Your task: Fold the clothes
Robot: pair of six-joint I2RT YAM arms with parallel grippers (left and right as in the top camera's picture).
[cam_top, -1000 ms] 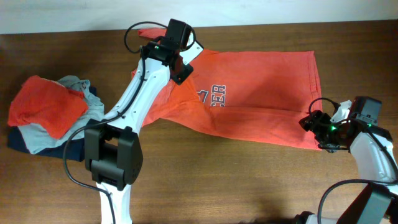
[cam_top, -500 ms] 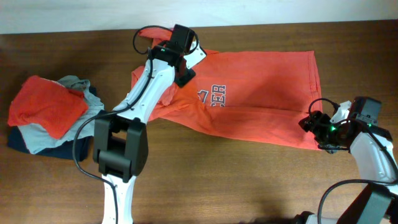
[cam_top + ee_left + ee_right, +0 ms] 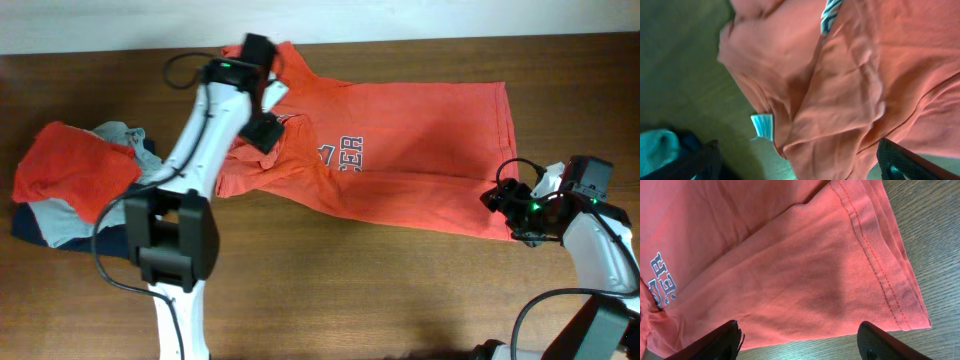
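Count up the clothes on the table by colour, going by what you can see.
Orange-red: 2 (T-shirt, smaller piece on the pile)
Grey-blue piece: 1
Navy piece: 1
Total: 4

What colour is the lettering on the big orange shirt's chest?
The lettering on the T-shirt is white with dark outlines; clearest in the right wrist view.

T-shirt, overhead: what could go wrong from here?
1. The T-shirt is bunched under the open left gripper; folding now may trap creases.
2. The open right gripper hangs over the layered hem corner; a pinch may catch only the top layer.
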